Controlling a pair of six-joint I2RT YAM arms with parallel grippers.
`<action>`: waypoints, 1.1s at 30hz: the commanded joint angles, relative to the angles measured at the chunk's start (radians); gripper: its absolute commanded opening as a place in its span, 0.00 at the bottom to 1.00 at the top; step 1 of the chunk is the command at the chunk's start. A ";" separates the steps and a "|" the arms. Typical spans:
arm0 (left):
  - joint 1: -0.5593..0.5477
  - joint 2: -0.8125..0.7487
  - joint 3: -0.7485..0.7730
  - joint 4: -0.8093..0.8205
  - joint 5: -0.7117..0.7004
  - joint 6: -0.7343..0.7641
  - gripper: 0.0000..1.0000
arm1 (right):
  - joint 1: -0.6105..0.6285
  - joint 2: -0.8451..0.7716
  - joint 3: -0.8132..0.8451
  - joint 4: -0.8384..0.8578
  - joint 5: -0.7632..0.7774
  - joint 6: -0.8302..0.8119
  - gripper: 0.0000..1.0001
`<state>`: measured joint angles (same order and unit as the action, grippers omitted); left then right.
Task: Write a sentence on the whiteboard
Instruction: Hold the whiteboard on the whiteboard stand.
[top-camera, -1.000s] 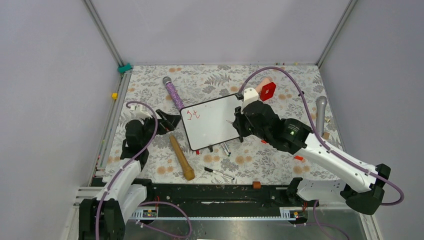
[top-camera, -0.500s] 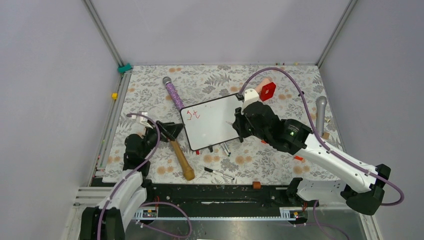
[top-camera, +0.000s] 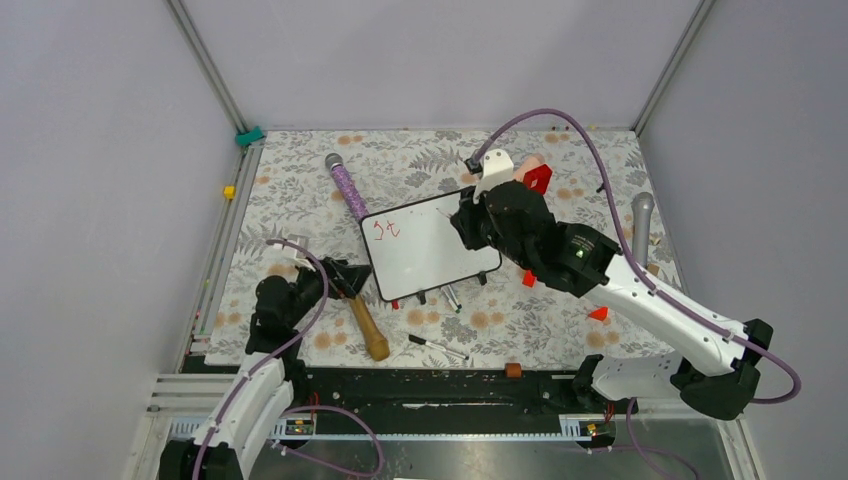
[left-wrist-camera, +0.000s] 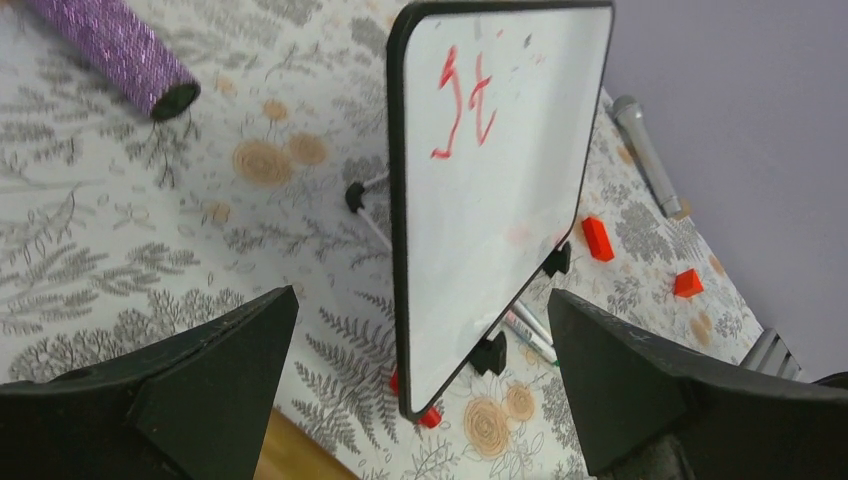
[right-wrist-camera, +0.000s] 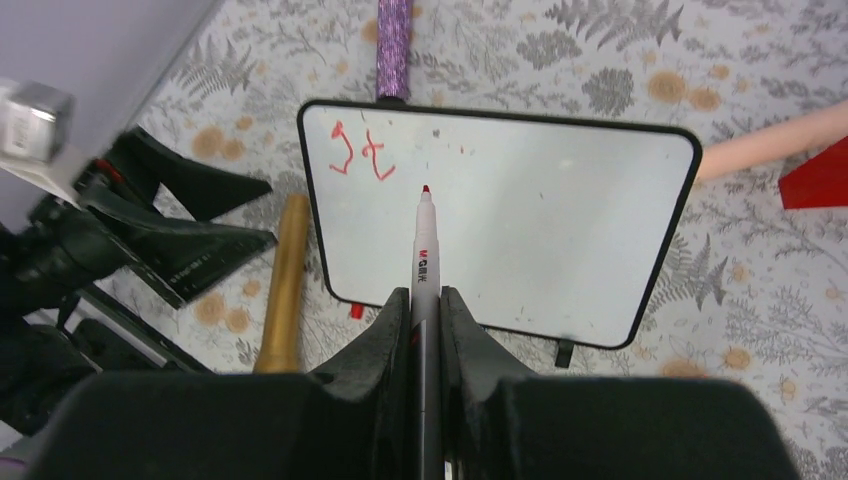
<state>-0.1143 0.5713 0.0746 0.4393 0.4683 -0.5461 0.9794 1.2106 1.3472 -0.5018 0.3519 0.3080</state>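
- You are looking at the rectangular white board with thin black frame (top-camera: 430, 250), which is resting on its small black feet at the centre of the top view, on the floral table cover (top-camera: 560, 320).
- The red handwritten marker lettering (right-wrist-camera: 362, 152) is occupying only the board's upper left corner in the right wrist view. Two characters are showing, so you are working early in the writing step.
- The right claw (right-wrist-camera: 425, 295) is clamping a white-barrelled marker pen with red tip (right-wrist-camera: 424, 255). The tip is pointing just right of the lettering; it is not touching the surface.
- The left claw (left-wrist-camera: 422, 300) is standing wide apart, gripping nothing, near the board's lower left edge.
- Next, you are likely bringing the tip down beside the last character. Light, even pressure is advisable, since the board may be sliding on its feet.
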 joint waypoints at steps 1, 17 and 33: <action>0.000 0.074 0.028 0.050 0.064 0.000 0.99 | -0.009 0.012 0.123 0.055 0.097 -0.056 0.00; -0.009 0.452 0.078 0.421 0.465 -0.040 0.99 | -0.031 -0.063 -0.069 0.019 0.006 0.041 0.00; -0.001 0.375 0.142 0.130 0.334 0.106 0.92 | -0.031 -0.061 -0.168 0.118 -0.040 0.029 0.00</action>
<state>-0.1196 1.0008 0.1745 0.6373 0.8734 -0.5095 0.9524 1.1748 1.2083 -0.4381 0.2993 0.3435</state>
